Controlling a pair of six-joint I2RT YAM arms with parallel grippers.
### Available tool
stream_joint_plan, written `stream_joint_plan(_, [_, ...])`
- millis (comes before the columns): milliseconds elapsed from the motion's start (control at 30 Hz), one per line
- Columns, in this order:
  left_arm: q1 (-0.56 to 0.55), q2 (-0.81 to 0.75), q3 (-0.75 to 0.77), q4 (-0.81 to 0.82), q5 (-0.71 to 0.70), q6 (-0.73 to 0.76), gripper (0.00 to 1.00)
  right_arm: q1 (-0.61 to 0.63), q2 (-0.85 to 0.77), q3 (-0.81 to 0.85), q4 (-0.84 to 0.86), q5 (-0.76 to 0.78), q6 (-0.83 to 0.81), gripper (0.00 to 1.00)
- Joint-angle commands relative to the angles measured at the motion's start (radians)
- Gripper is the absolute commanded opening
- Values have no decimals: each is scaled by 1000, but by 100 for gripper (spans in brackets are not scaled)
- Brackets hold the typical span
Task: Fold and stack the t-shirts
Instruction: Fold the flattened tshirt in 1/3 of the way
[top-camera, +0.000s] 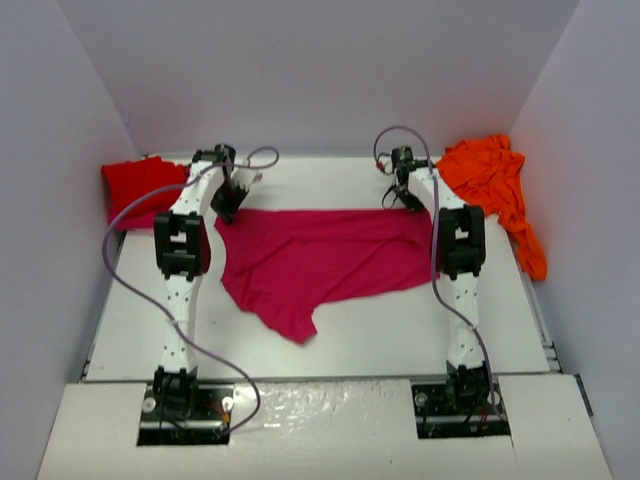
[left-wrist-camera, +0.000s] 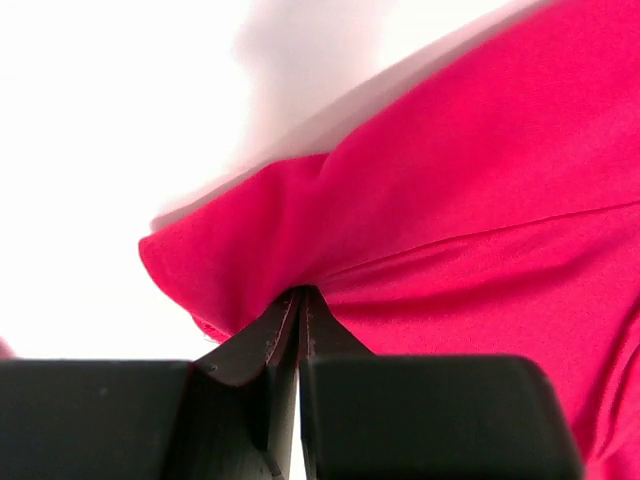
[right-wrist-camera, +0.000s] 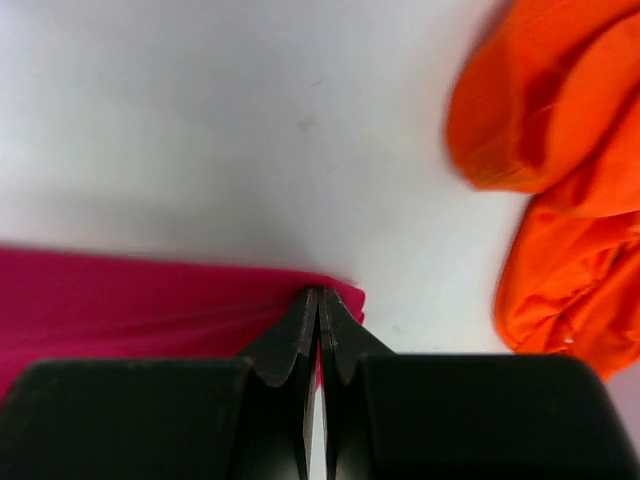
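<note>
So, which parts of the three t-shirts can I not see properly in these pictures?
- Top view: red t-shirt, right part hidden behind the left arm.
- Left wrist view: magenta t-shirt, cut off by top and right edges; table beyond it washed out.
- Right wrist view: orange t-shirt, cut off by the right edge, outline blurred.

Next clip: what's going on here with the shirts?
Both arms are holding the magenta-pink t-shirt, which lies spread across the middle of the table. The left gripper is shut on its far left corner and the right gripper on its far right corner. The red t-shirt sits rumpled at the far left and the orange t-shirt lies bunched at the far right. Nothing is stacked yet.
</note>
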Motion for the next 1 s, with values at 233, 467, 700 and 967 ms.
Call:
stream_joint_plan(233, [75, 215, 373, -148, -158, -56, 0, -9, 192, 212, 91, 233, -36, 0])
stream_joint_plan(467, [75, 36, 198, 123, -120, -91, 9, 18, 153, 190, 209, 182, -18, 0])
stream_joint_plan(700, [72, -121, 224, 187, -111, -135, 64, 18, -15, 143, 296, 105, 33, 47])
stream_joint_plan(967, [-45, -572, -193, 305, -72, -8, 69, -24, -302, -55, 299, -27, 64, 100])
